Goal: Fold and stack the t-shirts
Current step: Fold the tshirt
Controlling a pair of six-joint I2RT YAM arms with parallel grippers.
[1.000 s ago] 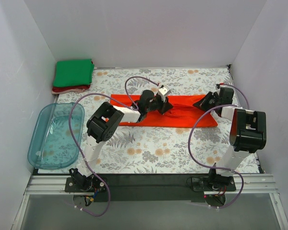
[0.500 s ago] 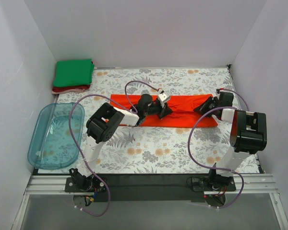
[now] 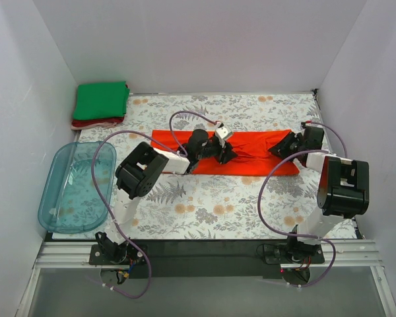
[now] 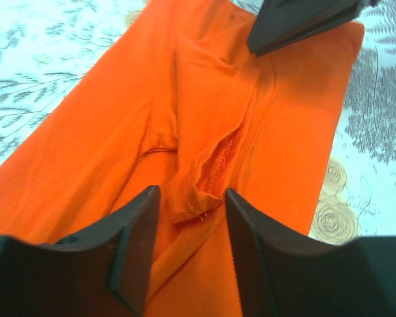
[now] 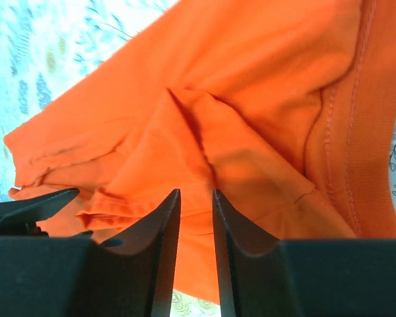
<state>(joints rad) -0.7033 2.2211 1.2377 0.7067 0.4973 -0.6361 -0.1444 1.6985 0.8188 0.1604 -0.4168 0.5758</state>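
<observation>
As the orange-red t-shirt [image 3: 254,158] lies banded across the surface [image 3: 204,198], we log left gripper [image 4: 190,198] apart astride a raised fold, right gripper [image 5: 195,195] near-closed, hold untellable; both should pinch full layers.

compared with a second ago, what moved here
The left claw and right claw each crept slightly nearer over the bright orange-red cloth t-shirt; neither visibly took or released it. The folded green t-shirt, dark red t-shirt and clear blue plastic tub stayed put.
</observation>
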